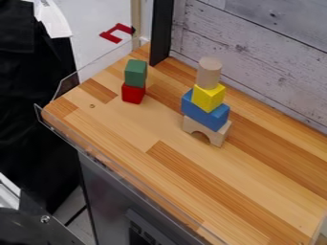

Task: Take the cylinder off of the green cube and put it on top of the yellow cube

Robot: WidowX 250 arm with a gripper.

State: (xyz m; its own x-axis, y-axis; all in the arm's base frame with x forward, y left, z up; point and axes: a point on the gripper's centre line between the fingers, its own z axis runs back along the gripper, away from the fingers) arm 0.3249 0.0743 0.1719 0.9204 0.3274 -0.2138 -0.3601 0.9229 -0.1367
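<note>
A: Quick 1, pls: pincer spread or pressed together?

B: Can't tell. Can't give pos. rel. to the pincer, so I'll go by the blocks.

A: OK. Biggest 1st?

B: Desk (159,124), striped wood top, w/ a pale plank wall (256,52) along its back side. Dark upright post (161,31) at the back edge, nr the wall's L end in view.

A: Next size down?

B: Tall stack, R of the short one in view. Blue block (204,111), oblong, lies flat on the arch block (207,131), plain wood, opening facing down, standing on the desk.

A: & on the blue?

B: Yellow cube (209,97), touching it. Cylinder (209,73), plain wood, stands upright on top of the yellow cube, i.e. where the task wants it.

A: So the cylinder's off the green cube (135,73)?

B: Yep. Green cube has its top face bare, well apart from the cylinder.

A: What's under the green cube?

B: Red cube (133,93), touching it, btm on the desk. Those 2 make the short stack, nr the desk's far L corner.

A: Stacks touching?

B: No, bare wood b/w them. Both upright.
</note>
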